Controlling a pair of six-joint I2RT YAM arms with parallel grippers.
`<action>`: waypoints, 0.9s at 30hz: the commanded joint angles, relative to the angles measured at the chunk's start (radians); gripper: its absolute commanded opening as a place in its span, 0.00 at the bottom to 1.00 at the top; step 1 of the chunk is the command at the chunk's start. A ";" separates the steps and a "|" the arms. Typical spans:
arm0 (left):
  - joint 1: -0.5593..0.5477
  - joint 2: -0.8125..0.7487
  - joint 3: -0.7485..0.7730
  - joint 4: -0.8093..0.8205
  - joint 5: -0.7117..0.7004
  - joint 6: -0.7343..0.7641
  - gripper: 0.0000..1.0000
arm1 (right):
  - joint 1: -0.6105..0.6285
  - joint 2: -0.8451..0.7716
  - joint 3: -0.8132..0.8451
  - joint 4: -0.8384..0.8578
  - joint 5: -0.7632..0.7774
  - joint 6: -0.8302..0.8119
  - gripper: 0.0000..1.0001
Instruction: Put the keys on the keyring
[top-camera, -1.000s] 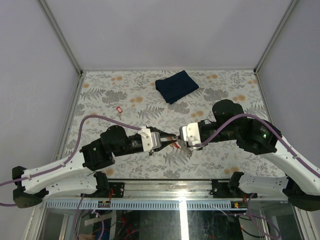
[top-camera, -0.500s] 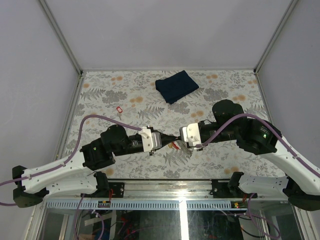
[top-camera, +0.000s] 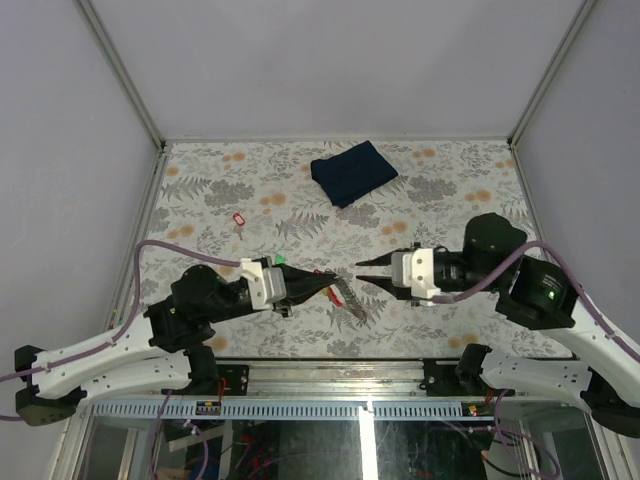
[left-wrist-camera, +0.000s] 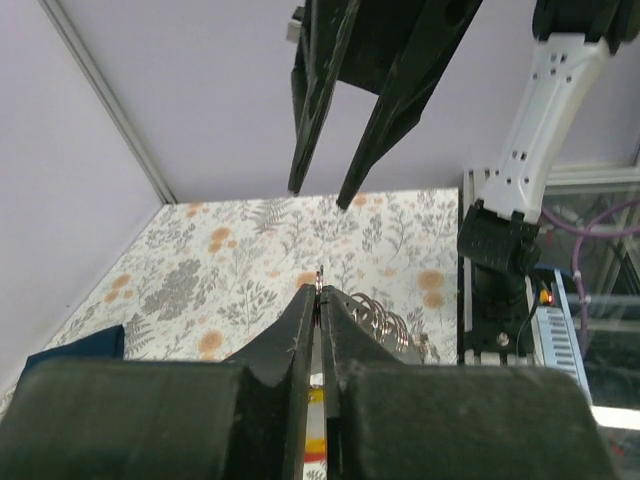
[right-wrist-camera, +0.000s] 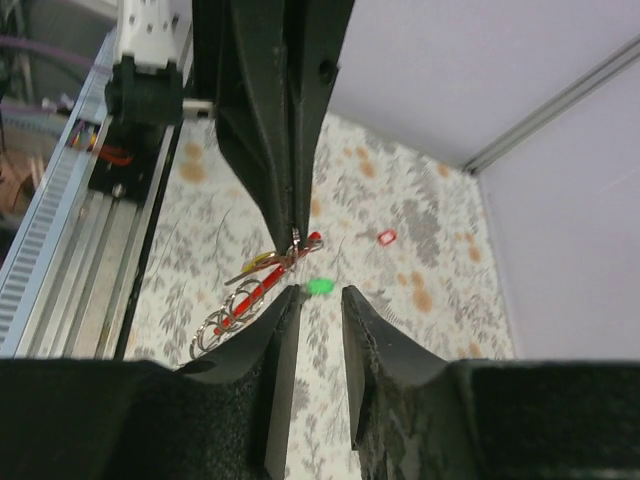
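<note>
Both arms have drawn apart since the frame a second back. The two sets of fingertips met then over the tabletop (top-camera: 450, 190); a clear gap separates them now. My right hand (top-camera: 360, 272) was shut then and now stands partly open, holding nothing. My left hand (top-camera: 332, 283) has closed fully and pinches the keyring (right-wrist-camera: 225, 318) at its fingertips.

Finding 1. The keyring hangs just below the left hand's tips, with its coils and red tag (right-wrist-camera: 262, 290) trailing downward. This puts it straight ahead of the right hand's open fingers. The yellow key (right-wrist-camera: 250, 268) hangs in the same bundle; I cannot tell whether it is fully threaded.

Finding 2. The green key (right-wrist-camera: 320, 286) lies loose on the tabletop beside the left hand's wrist. Seen from the right hand, it is beyond the bundle. Its long axis is too small to read.

Finding 3. The left hand is nearer the green key but occupied, and the right hand is free. My judgement is that the right hand must collect it. The left hand and the hanging bundle stand directly in its line.

Other items: a dark blue cloth (top-camera: 352, 172) and a small red piece (top-camera: 238, 218) lie well beyond both hands and obstruct nothing.
</note>
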 joint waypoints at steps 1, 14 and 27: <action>-0.002 -0.065 -0.078 0.265 -0.041 -0.100 0.00 | 0.010 -0.057 -0.039 0.255 -0.034 0.117 0.30; 0.144 -0.115 -0.363 0.887 0.013 -0.396 0.00 | -0.070 -0.054 -0.244 0.709 -0.222 0.416 0.31; 0.441 0.059 -0.360 1.247 0.275 -0.728 0.00 | -0.350 0.002 -0.402 1.112 -0.409 0.723 0.25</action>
